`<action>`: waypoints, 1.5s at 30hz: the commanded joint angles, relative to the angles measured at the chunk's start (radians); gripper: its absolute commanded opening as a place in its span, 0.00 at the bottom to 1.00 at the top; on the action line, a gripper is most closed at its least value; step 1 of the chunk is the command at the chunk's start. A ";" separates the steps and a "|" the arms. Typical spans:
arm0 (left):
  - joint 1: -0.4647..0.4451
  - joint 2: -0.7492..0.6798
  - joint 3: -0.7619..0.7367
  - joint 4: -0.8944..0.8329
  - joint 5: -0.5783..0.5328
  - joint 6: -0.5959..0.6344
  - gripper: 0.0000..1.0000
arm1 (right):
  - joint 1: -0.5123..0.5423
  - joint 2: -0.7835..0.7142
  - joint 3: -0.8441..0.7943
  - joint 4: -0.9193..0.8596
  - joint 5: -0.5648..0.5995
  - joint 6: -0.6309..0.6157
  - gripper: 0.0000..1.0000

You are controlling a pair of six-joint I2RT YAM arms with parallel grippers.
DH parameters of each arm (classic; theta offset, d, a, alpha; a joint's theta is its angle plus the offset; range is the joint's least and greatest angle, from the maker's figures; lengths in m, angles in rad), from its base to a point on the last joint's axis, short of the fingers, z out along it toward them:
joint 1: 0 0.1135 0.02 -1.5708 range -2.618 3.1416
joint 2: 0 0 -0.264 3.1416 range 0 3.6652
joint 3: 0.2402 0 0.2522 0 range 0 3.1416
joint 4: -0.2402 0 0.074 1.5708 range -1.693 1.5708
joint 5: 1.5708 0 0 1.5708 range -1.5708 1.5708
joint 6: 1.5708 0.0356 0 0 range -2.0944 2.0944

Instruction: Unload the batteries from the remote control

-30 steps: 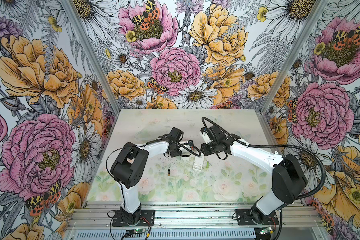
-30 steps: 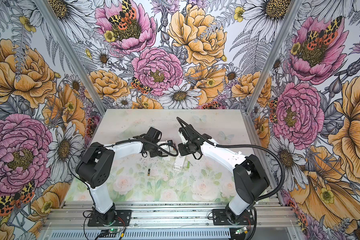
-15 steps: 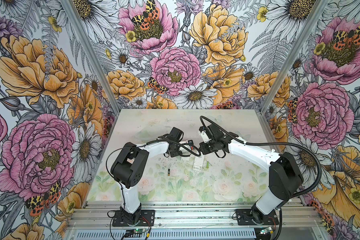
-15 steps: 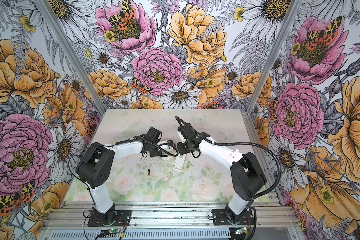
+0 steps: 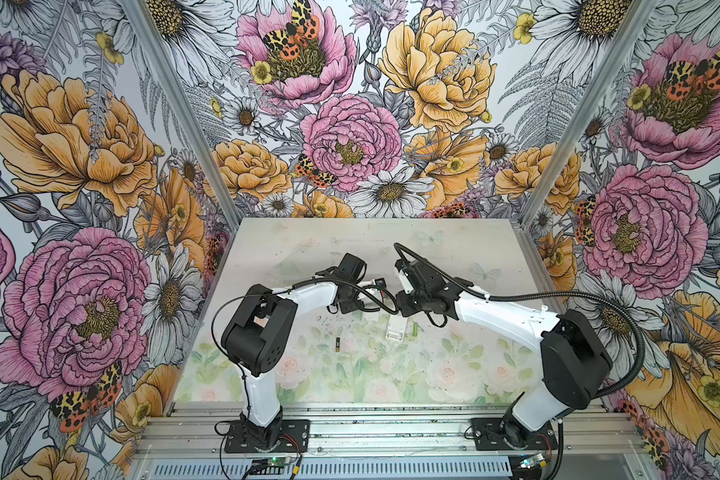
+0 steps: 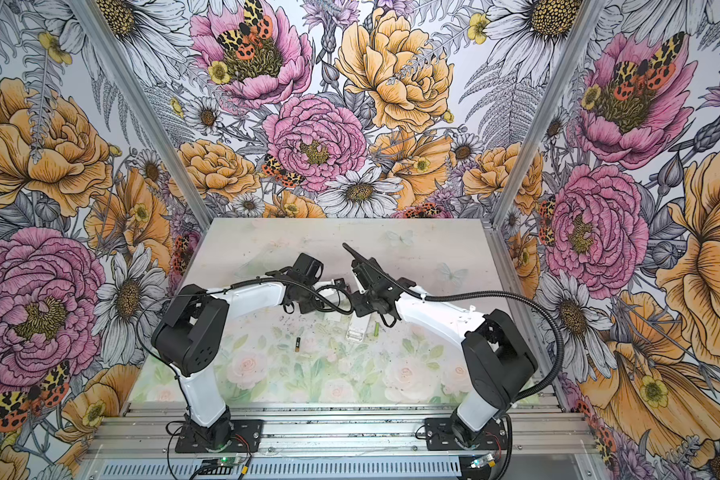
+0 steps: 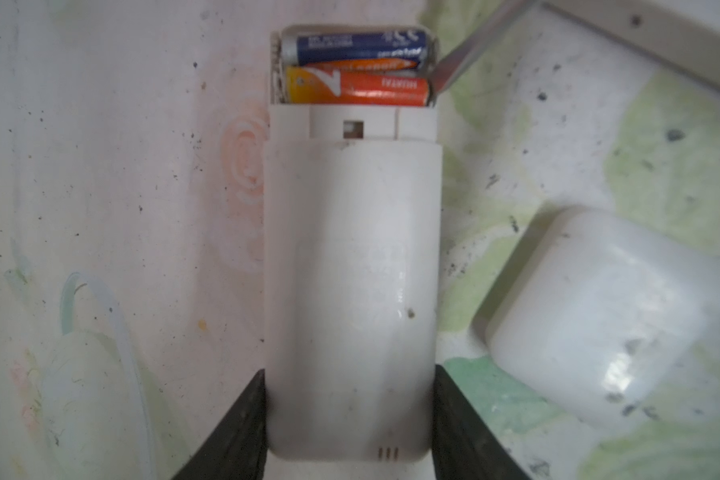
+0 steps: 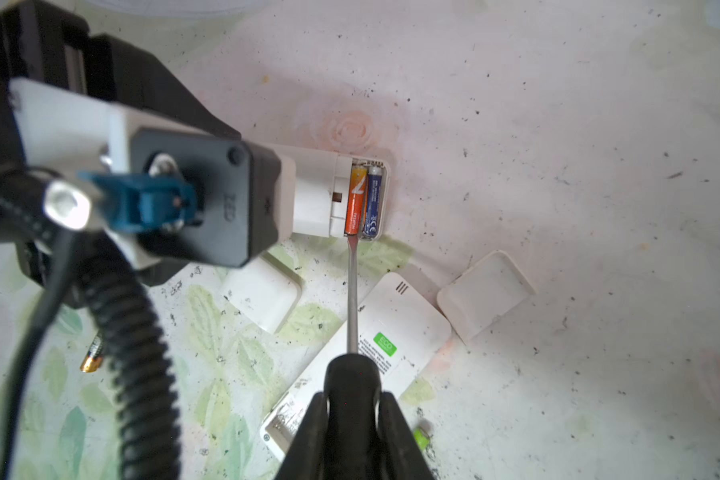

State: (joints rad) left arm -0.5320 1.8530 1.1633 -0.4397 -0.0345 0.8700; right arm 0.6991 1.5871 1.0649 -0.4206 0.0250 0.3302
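My left pincer (image 7: 350,415) clamps the remote control (image 7: 350,270) on the desk (image 7: 121,166). My right pincer (image 8: 352,415) is closed on the screwdriver (image 8: 352,291), tip at the end of the orange battery (image 8: 356,199) seated in the remote. If I lever too sharply, I risk the blade slipping or the battery flying off.

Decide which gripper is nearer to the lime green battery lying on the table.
Right. The right gripper, shut on the screwdriver, is close beside the lime green battery. The left gripper clamps the white remote, farther off.
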 commanded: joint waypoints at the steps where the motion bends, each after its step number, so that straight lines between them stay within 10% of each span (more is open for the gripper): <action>1: -0.017 -0.023 0.020 -0.063 0.140 0.009 0.04 | 0.036 -0.061 -0.117 0.265 0.090 0.058 0.00; 9: -0.003 -0.013 0.059 -0.116 0.227 -0.023 0.04 | 0.088 -0.176 -0.355 0.642 0.210 0.116 0.00; 20: 0.001 0.025 0.092 -0.136 0.168 -0.060 0.04 | 0.131 -0.202 -0.394 0.712 0.299 0.127 0.00; 45: 0.056 -0.015 0.006 -0.082 0.051 -0.115 0.08 | -0.020 -0.387 -0.328 0.260 0.233 0.252 0.00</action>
State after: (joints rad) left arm -0.4953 1.8622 1.1877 -0.5354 0.0437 0.7910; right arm 0.7074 1.2263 0.6876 -0.0624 0.2909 0.5282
